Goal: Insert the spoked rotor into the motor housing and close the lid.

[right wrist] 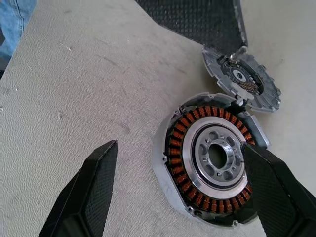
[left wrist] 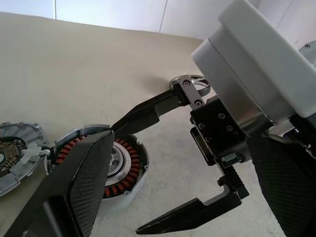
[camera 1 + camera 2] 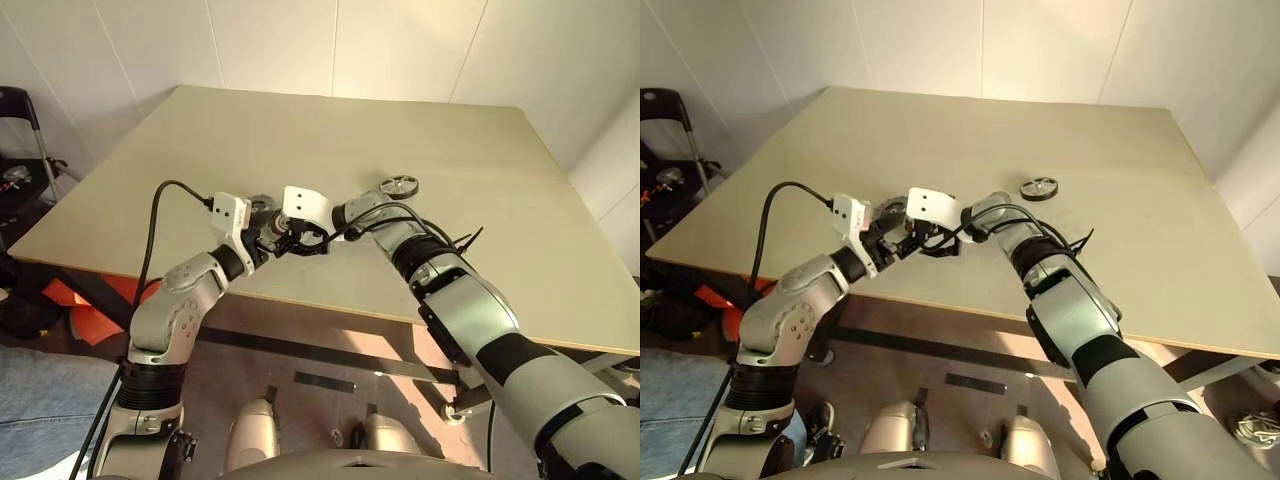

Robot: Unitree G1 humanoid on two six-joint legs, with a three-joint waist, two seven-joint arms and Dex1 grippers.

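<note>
Two grippers meeting low over near edge of tan table, both fingers spread wide, nothing held. Right gripper angled down over motor housing, one black finger on bare tabletop beside it, other at its far rim; copper-red windings ringing a silver hub, cup empty. Lid, notched grey disc, flat on table touching housing's rim, dark centre facing up. Left gripper level just beside right one, its own finger close over housing, right gripper's open fingers crossing before it. Spoked rotor flat on tabletop farther back, well apart from housing and both grippers.
</note>
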